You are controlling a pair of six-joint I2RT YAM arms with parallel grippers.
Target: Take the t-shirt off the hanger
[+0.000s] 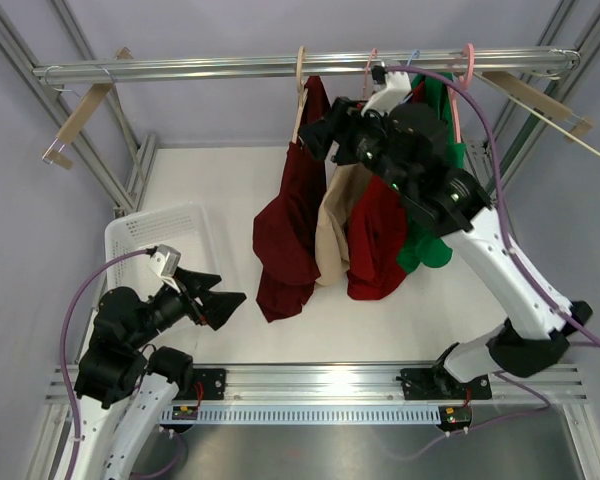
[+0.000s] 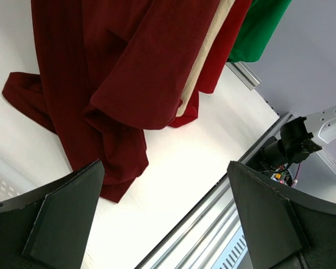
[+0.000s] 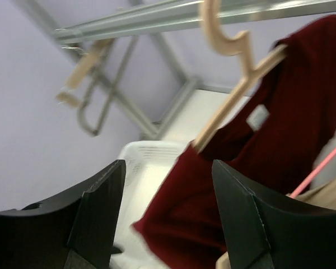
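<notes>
The dark red t-shirt is shown draped from a wooden hanger on the metal rail. It is placed leftmost in a row with a beige garment, a red one and a green one, and its lower part is pooled on the white surface. The right end effector is raised beside the hanger, its fingers spread wide with nothing held. One arm of the hanger is seen bare, yet the collar is not freed from it. The left end effector is held low near the white basket, also wide and empty. The removal is judged barely begun: the collar has yet to be slipped off and the shirt drawn clear.
</notes>
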